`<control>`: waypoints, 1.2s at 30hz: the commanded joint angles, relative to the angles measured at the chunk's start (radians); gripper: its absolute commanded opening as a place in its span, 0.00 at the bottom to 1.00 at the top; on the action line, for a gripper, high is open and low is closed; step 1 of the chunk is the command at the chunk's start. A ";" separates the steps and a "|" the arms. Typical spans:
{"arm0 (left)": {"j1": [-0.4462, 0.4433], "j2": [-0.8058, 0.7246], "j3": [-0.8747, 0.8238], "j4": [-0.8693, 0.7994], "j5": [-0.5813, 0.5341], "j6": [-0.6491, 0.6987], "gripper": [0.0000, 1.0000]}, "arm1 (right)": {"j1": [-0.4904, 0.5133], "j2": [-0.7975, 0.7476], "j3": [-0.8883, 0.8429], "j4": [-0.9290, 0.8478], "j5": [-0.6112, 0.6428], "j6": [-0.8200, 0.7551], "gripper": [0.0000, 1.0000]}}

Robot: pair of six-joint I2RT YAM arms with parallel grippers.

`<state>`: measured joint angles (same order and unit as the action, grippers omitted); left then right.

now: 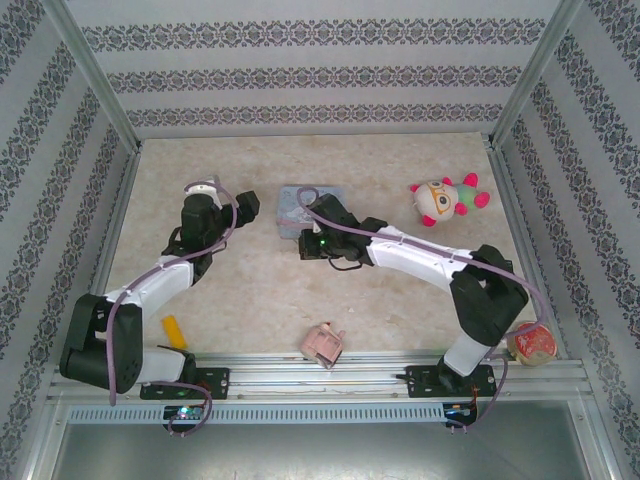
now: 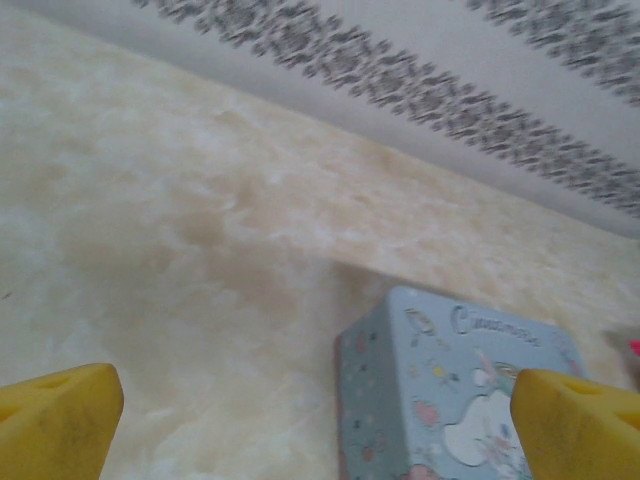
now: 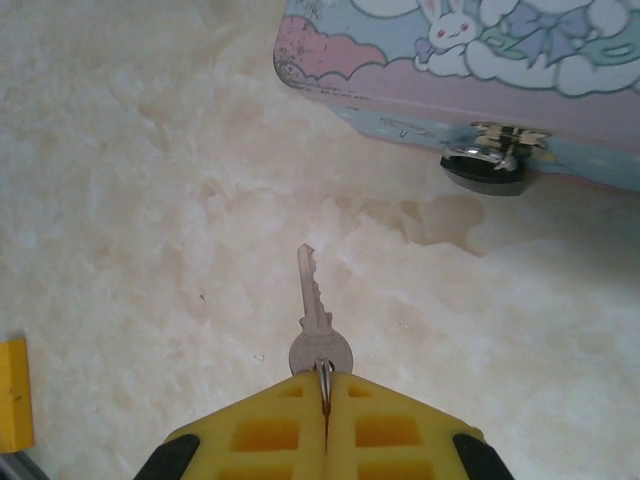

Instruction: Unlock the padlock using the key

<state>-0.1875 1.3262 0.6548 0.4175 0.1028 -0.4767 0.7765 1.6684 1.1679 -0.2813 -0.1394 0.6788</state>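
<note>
- The right fingers [image 3: 265, 435], yellow and ribbed, are pressed fully together on the ring end of the small thin silvery metal key [image 3: 318, 320]. Its toothed blade projects straight ahead, low over the pale marbled tabletop [image 3: 140, 180].
- The tiny black-bodied padlock [image 3: 485, 168] with a silver shackle hangs at the near side wall of the light-blue cartoon tin box [image 3: 450, 60]. It is ahead and to the right of the key tip, apart from it.
- The left fingers [image 2: 60, 415] are spread wide and hold nothing; a corner of the tin lies ahead between them.
- Step in hand, by judgement: key grasped, approach to the padlock not yet made.
- Next move calls for swinging the blade rightward and aligning it with the keyway, whose position cannot be made out. The padlock may shift under contact.
</note>
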 commanded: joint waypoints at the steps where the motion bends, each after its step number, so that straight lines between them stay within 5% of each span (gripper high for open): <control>1: 0.010 -0.025 -0.040 0.227 0.139 0.076 0.99 | -0.031 -0.073 -0.034 -0.020 -0.023 0.015 0.00; 9: 0.010 0.000 -0.074 0.494 0.405 0.131 0.99 | -0.176 -0.209 -0.114 -0.018 -0.216 0.050 0.00; 14: -0.010 0.038 -0.043 0.538 0.609 0.192 0.99 | -0.298 -0.299 -0.153 -0.018 -0.367 0.072 0.00; 20: -0.102 0.063 -0.015 0.459 0.689 0.384 0.98 | -0.410 -0.371 -0.165 -0.010 -0.523 0.119 0.00; 25: -0.164 0.105 0.064 0.317 0.711 0.502 0.95 | -0.430 -0.369 -0.137 -0.007 -0.626 0.136 0.00; 36: -0.193 0.203 0.128 0.333 0.842 0.588 0.80 | -0.383 -0.319 -0.076 0.021 -0.721 0.165 0.00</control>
<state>-0.3676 1.5181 0.7403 0.7628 0.8593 0.0582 0.3786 1.3411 1.0519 -0.2874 -0.8104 0.8322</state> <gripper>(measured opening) 0.810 0.062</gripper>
